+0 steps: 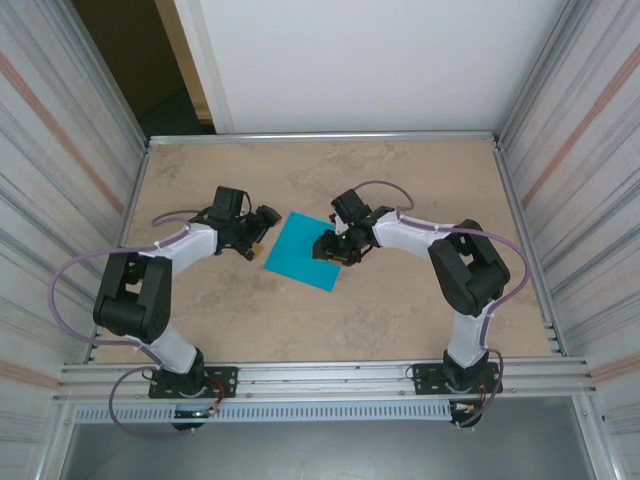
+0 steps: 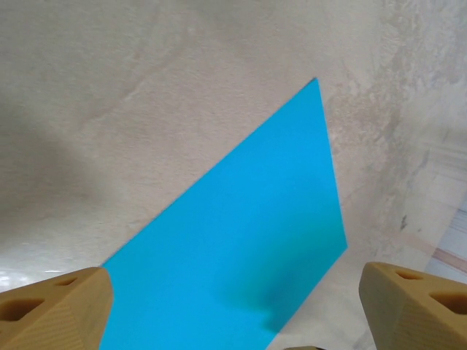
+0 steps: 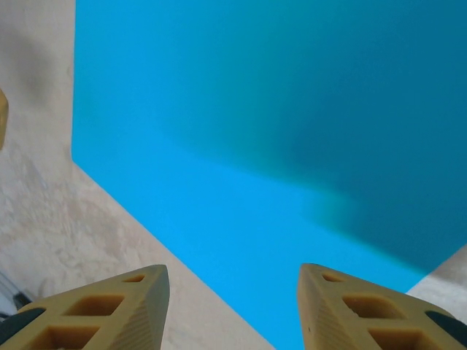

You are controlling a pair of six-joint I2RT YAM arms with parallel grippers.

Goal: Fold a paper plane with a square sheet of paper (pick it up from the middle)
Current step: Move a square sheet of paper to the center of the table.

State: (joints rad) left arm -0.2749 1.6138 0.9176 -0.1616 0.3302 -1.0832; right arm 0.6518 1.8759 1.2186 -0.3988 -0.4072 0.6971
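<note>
1. The square sheet of paper [image 1: 300, 255] lies flat and uncreased at the centre of the table [image 1: 420, 310], no fold yet begun.
2. The right gripper [image 1: 333, 248] hovers over the sheet's right edge, jaws apart and empty, apparently placed to pinch it.
3. The left gripper [image 1: 262, 236] sits just left of the sheet, jaws wide apart, likely ready to help with the first fold.

Free room at 12 and 6 o'clock; middle crowded.
The left gripper [image 1: 260, 238] sits at 9 o'clock of the flat teal-blue square sheet of paper [image 1: 298, 252], the right gripper [image 1: 335, 250] over its 3 o'clock edge; ribbed metal walls [image 1: 60, 170] bound the beige mottled table [image 1: 400, 320].
</note>
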